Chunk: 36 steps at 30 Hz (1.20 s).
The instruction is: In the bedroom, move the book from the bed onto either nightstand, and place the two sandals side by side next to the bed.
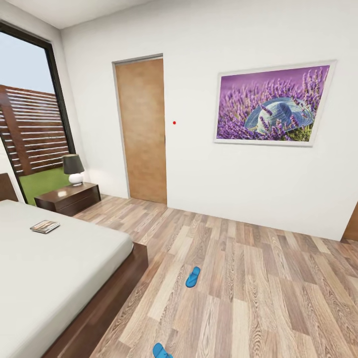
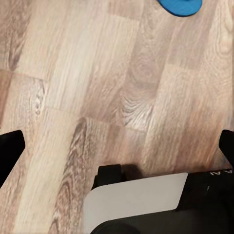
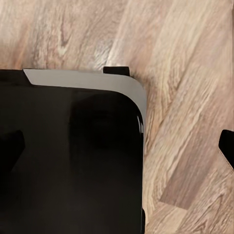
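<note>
The book (image 1: pixel 44 226) lies flat on the pale mattress of the bed (image 1: pixel 59 268) at the left. The nightstand (image 1: pixel 67 198) stands beyond the bed, near the window. One blue sandal (image 1: pixel 193 277) lies on the wood floor off the bed's foot corner. The other sandal (image 1: pixel 161 351) sits at the bottom edge, partly cut off. In the left wrist view my left gripper (image 2: pixel 117 146) hangs open over bare floor, with a blue sandal (image 2: pixel 180 6) at the frame's edge. My right gripper (image 3: pixel 117 146) is open too, above the robot's black base (image 3: pixel 73 156) and the floor.
A lamp (image 1: pixel 73 170) stands on the nightstand. A wooden door (image 1: pixel 141 129) and a framed lavender picture (image 1: pixel 271 104) are on the far wall. A tall window (image 1: pixel 30 124) is at the left. Wood floor (image 1: pixel 258 278) stretches to the right of the bed.
</note>
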Tool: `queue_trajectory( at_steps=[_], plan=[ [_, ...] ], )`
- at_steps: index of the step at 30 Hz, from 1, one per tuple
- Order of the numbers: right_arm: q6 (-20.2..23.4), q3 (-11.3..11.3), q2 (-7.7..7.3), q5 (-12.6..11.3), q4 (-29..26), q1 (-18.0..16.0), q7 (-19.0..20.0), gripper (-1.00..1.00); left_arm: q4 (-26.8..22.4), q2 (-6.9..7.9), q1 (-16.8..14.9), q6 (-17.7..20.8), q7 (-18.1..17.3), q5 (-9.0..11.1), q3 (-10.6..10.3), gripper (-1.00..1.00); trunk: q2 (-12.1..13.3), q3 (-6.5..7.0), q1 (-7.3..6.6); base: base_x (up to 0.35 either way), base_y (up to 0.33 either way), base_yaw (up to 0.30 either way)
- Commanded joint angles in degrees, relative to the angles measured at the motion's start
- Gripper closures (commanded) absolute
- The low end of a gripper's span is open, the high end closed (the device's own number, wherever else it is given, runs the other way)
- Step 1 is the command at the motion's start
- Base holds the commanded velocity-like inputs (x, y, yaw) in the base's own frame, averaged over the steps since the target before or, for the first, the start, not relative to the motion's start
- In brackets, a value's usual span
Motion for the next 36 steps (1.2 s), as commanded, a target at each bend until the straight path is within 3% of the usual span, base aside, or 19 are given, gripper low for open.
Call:
queue_trajectory(
  at_steps=[1,7,19,26,36],
  plan=[
    [-0.20,0.01,0.04,0.03,-1.22,0.00,0.17,-1.00,0.21,-0.05,-1.18,-0.21,0.02,-0.58,-0.10,-1.00,-0.03,-0.05,0.00,0.000,0.000,0.000],
    [-0.33,-0.06,0.03,0.06,-3.53,0.00,0.17,-1.00,0.51,-0.13,-3.12,-0.35,0.02,-0.68,-0.30,-1.00,-0.03,-0.05,0.00,0.000,0.000,0.000],
    [-0.53,-0.44,-0.25,-0.07,-4.36,0.00,0.13,-1.00,-0.36,-0.86,-3.82,-0.71,0.10,-0.41,-0.41,-1.00,-0.03,-0.05,0.00,0.000,0.000,0.000],
    [-0.57,-0.51,-0.11,-0.09,-4.83,0.00,0.12,-1.00,-0.20,-1.19,-3.89,-4.01,0.02,-0.55,-0.47,-1.00,-0.03,-0.05,0.00,0.006,-0.051,0.000],
    [-0.55,-0.48,-0.05,-0.10,-5.25,0.00,0.13,-1.00,-0.15,-1.29,-3.91,-4.97,-0.19,-0.61,-0.44,-1.00,-0.03,-0.05,0.00,0.174,-0.112,0.000]
  ],
)
